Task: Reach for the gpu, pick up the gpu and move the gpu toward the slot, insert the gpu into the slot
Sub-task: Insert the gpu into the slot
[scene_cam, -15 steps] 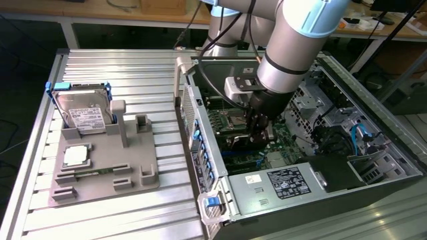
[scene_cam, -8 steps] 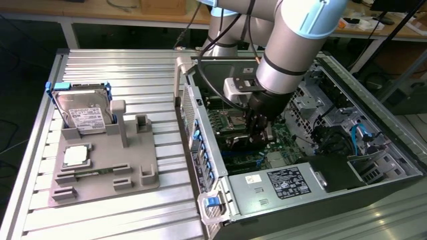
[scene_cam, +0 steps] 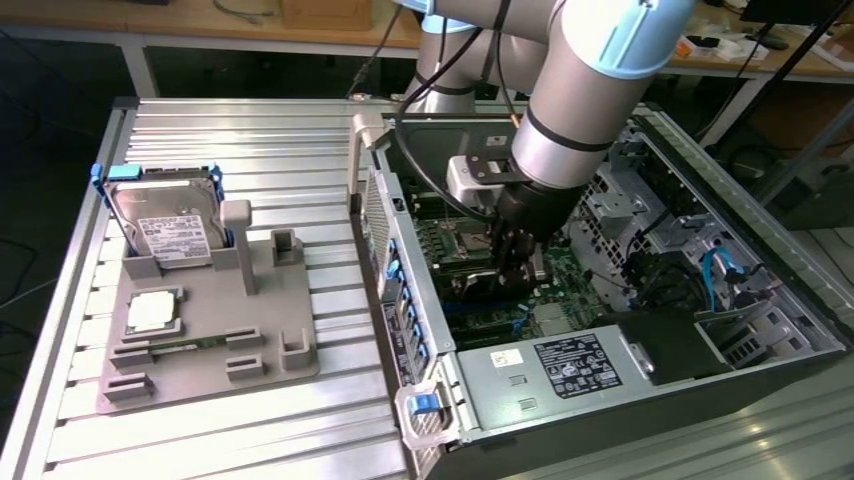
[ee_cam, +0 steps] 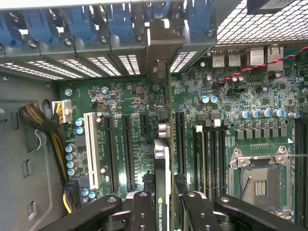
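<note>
The gpu [ee_cam: 162, 173] is pinched edge-on between the fingers [ee_cam: 142, 211] of the hand [ee_cam: 162, 211], held upright so its lower edge can meet a slot [ee_cam: 179, 144] just beside it on the board below. The exterior view places the hand [scene_cam: 511, 262] inside the open computer case [scene_cam: 694, 340], with the card largely hidden.

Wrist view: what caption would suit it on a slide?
Gripper holding the gpu edge-on above the motherboard inside the open computer case.

The arm [scene_cam: 587, 90] reaches steeply down, gripper [ee_cam: 163, 204] pointing downward, fingers [ee_cam: 142, 209] clamped edge-on around the gpu [ee_cam: 162, 178].
</note>
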Motion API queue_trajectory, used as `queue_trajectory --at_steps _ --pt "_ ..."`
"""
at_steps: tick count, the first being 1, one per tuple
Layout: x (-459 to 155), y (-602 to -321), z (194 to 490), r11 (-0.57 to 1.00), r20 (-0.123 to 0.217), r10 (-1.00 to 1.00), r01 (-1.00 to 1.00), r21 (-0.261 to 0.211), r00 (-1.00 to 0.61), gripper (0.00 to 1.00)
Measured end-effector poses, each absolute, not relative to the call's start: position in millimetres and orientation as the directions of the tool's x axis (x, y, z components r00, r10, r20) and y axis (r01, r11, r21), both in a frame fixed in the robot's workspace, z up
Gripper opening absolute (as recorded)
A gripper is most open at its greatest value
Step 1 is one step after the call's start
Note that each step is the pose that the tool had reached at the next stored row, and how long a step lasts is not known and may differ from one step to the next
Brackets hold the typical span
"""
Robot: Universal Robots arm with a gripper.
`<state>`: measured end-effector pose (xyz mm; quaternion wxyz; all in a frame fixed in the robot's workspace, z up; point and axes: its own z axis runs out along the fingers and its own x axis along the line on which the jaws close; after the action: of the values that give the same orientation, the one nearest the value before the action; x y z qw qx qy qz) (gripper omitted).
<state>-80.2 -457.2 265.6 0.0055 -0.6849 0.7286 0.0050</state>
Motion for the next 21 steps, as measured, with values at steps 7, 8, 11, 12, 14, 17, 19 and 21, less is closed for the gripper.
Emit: queue_trajectory --at_steps 7,8,11,12,14,17,19,21 --pt "-80.1 -457.2 267.9 0.062 -0.015 -0.998 -0.998 0.0 -0.062 0.27" --pt "-80.2 -457.2 268.0 0.062 -0.015 -0.998 -0.998 0.0 -0.062 0.27" --pt "-80.2 -458.7 268.0 0.062 -0.014 -0.998 -0.998 0.0 -0.062 0.27" --pt "-80.2 -459.0 268.0 0.062 -0.014 -0.998 -0.998 0.0 -0.062 0.27" --pt "-80.2 -459.4 268.0 0.062 -0.015 -0.998 -0.998 0.0 -0.062 0.27" --pt "-80.2 -459.5 267.8 0.062 -0.014 -0.998 -0.998 0.0 -0.062 0.27" --pt "-80.2 -459.6 267.7 0.062 -0.014 -0.998 -0.998 0.0 -0.062 0.27" --pt "-80.2 -459.9 267.6 0.062 -0.015 -0.998 -0.998 0.0 -0.062 0.27"
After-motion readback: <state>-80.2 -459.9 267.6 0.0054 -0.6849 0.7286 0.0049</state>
